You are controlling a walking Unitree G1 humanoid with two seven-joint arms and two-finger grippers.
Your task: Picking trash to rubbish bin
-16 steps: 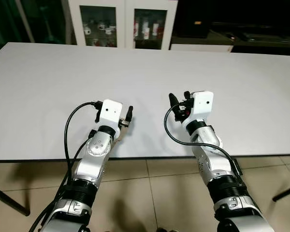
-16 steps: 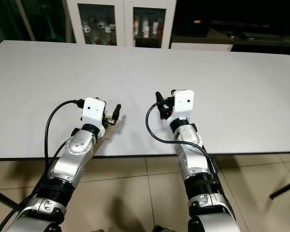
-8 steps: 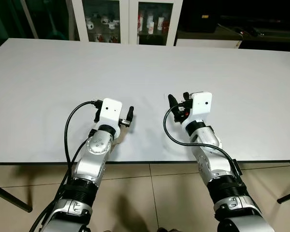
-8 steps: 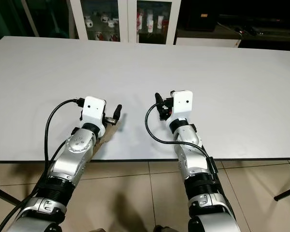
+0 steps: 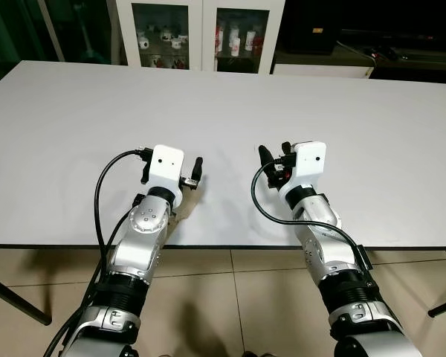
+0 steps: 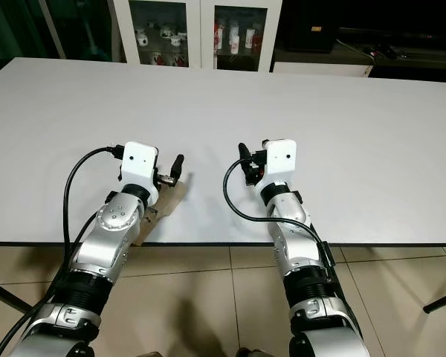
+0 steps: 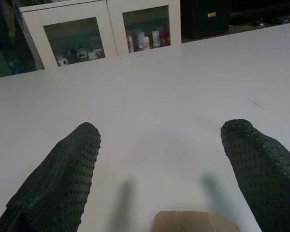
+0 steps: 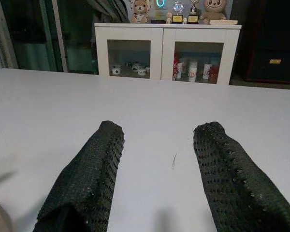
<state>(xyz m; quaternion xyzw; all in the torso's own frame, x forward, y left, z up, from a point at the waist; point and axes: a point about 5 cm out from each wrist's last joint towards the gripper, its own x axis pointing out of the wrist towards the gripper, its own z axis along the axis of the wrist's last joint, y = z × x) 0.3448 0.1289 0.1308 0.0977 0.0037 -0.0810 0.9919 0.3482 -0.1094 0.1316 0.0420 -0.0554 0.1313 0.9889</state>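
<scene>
With fingers apart, the left gripper hovers over a tan cardboard scrap near the white table's front edge, so the pickup is just starting; next it must lower and close, while the right gripper waits open.

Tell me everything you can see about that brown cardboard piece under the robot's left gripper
The cardboard piece is a small, flat, light-brown scrap, plain and unprinted as far as it shows. It lies flat on the white table near the front edge, just below the left gripper, partly hidden by the wrist. In the left wrist view its rounded-cornered edge sits between and below the two spread black fingers, which do not grip it. Whether the arm touches it cannot be told.
</scene>
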